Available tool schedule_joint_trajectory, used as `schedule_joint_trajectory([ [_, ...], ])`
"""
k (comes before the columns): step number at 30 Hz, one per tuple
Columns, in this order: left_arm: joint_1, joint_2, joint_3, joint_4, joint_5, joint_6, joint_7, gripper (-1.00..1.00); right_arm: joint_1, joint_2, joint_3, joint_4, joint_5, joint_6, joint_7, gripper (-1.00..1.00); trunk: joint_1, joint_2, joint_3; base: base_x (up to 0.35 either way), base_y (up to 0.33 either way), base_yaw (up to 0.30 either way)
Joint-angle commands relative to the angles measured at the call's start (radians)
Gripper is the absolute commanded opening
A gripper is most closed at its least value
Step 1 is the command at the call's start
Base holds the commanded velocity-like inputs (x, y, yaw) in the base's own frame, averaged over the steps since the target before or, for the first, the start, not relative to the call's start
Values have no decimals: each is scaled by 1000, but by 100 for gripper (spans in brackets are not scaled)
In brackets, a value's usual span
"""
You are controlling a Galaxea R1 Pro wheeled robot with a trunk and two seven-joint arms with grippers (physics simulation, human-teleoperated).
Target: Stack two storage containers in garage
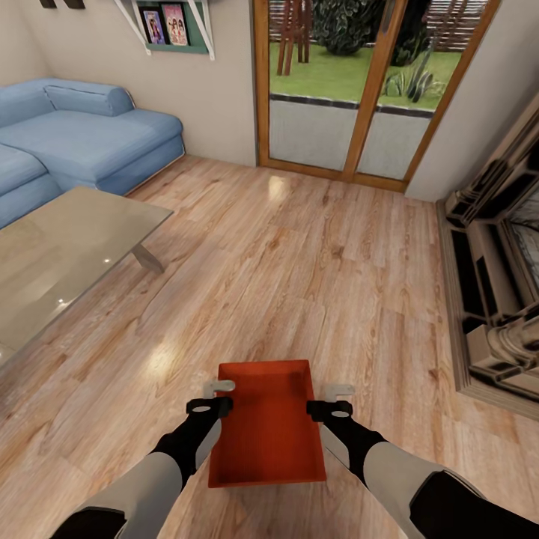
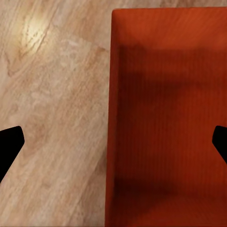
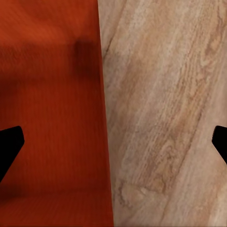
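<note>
Both grippers are up against one storage container (image 1: 268, 427), the left gripper (image 1: 218, 395) at its left wall and the right gripper (image 1: 333, 399) at its right wall, with the box held between them above the floor. In each wrist view the two dark fingertips stand wide apart at the frame's edges, one over the orange-red box and the other over the wood, so each pair straddles a thin side wall; whether they actually pinch that wall I cannot tell.

Biggest thing around the hands: the light wood-plank floor (image 1: 299, 254) of the living room, running ahead of them and beneath the box. Ahead and to the left of the left gripper sits one blue sofa (image 1: 82, 135), and nearer, one glass-topped low table (image 1: 60, 262). Straight ahead is one wood-framed glass door (image 1: 359, 90) with garden behind it. Off to the right of the right gripper stands one dark cabinet unit (image 1: 498, 284). High ahead to the left, one wall shelf (image 1: 172, 30) carries two pictures.
</note>
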Motion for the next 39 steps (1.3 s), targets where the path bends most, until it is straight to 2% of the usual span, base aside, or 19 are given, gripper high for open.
schedule_joint_trajectory([
  [1,0,0,-4,-2,3,7,5,100,-1,0,8,-1,-9,0,-5,100,4,-8,-4,0,0,0],
  [20,0,0,-4,34,4,9,5,100,0,1,5,4,-14,-13,-1,100,77,-141,-63,0,0,0],
  [25,0,0,-4,68,4,6,5,100,0,1,6,17,-14,-24,0,100,96,-176,-79,0,0,0],
  [39,0,4,-4,77,6,5,7,100,0,2,7,26,-13,-37,0,100,150,-274,-123,0,0,0],
])
